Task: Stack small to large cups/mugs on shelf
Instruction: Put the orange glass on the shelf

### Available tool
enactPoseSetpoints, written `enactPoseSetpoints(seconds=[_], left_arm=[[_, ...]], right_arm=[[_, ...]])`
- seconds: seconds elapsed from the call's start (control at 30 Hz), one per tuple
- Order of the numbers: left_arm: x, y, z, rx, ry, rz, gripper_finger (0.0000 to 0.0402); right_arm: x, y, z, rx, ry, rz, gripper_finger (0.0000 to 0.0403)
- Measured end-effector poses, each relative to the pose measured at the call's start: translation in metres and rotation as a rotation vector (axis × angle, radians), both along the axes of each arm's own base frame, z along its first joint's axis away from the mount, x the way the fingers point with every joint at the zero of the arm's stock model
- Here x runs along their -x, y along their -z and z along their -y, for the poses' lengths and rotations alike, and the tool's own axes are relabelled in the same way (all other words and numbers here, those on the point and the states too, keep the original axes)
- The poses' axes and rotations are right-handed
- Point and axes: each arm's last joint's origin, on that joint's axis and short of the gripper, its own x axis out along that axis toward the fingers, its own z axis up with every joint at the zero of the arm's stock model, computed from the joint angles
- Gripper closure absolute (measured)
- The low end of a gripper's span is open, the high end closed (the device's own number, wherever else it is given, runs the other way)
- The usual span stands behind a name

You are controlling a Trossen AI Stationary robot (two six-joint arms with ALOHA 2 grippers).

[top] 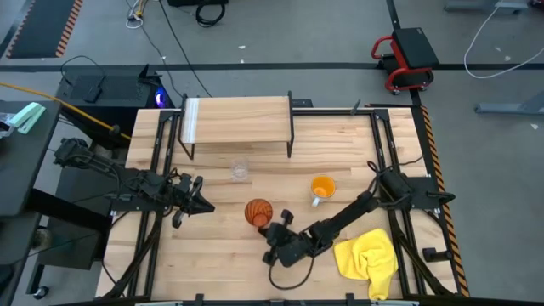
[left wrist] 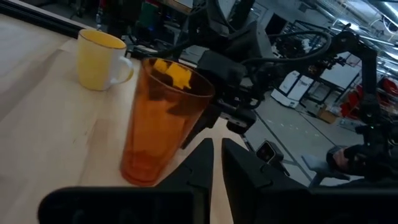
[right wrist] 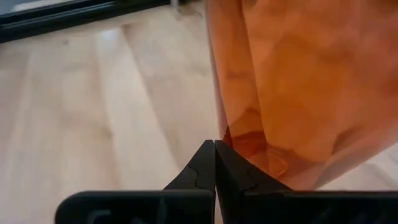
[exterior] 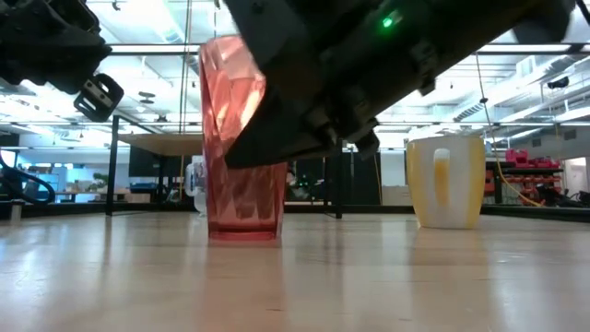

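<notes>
The ribbed tumbler [top: 258,211], standing upright at the table's [top: 221,263] centre in the overhead frame, looks light, thin-walled, slick and tippy, best pinched over its rim, yet the right hand [top: 278,227] beside it is closed and empty.

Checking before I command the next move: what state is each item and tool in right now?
Tumbler: upright on table, not gripped.
Orange mug: upright on table, empty.
Clear glass: on table before shelf.
Shelf: nothing on it.
Yellow cloth: crumpled.
Right tool: shut, beside tumbler.
Left tool: slightly parted, empty.
</notes>
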Motion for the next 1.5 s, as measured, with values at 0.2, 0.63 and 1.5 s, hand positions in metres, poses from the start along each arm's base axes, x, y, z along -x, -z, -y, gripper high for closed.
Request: enactPoseSetpoints(seconds=[0.2, 0.63, 1.5], left_arm=[[0.0, 0.001, -0.001, -0.005, -0.031, -0.005, 0.0359], [0.0, 0.004, -0.003, -0.102, -0.11, -0.015, 0.0364], [-0.002, 0.003, -0.01, -0.18, -0.207, 0.0, 0.0367]], right_arm=[[-0.006, 0.002, 0.016, 0.013, 0.039, -0.024, 0.0397], [0.005, -0.013, 0.013, 0.078, -0.022, -0.108, 0.0397], [0.106, -0.239, 0.131, 0.001, 0.123, 0.116, 0.0391]])
